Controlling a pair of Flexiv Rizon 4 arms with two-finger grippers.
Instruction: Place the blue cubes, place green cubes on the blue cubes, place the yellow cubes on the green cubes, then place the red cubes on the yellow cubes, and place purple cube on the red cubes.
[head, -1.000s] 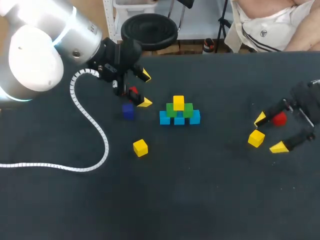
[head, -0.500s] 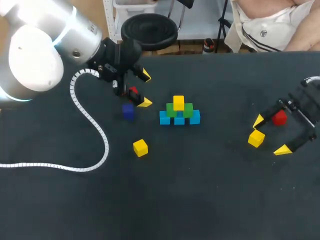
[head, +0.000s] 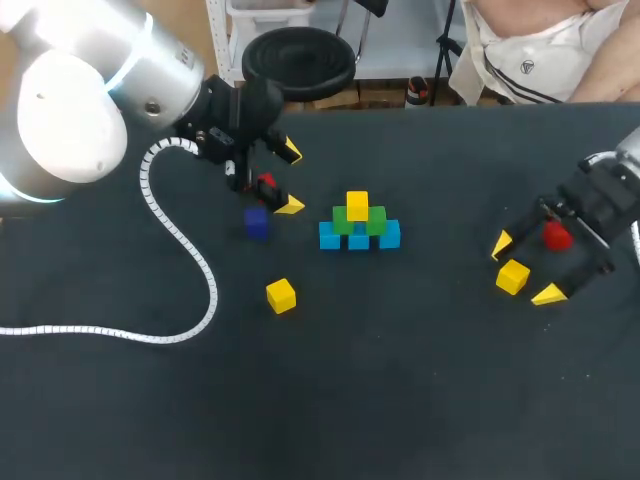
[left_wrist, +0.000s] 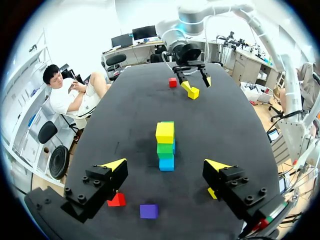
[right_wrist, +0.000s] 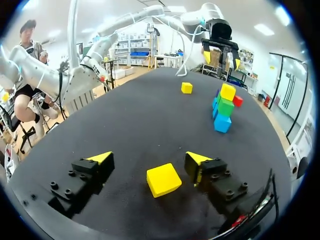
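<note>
Now the right arm (head: 612, 192) holds its jaws wide around a yellow cube (right_wrist: 163, 179) lying on the tabletop (head: 400, 380). On the left arm (head: 215, 115) the jaws also stand wide, above a red cube (left_wrist: 117, 200) and a purple cube (left_wrist: 149, 211). The blue, green and yellow stack (head: 358, 224) stands mid-tabletop.

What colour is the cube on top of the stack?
The top cube is yellow, clearest in the left wrist view.

Three blue cubes (head: 358, 240), two green (head: 375, 221), three yellow (head: 281, 295), two red (head: 557, 238), one purple (head: 256, 224).
</note>
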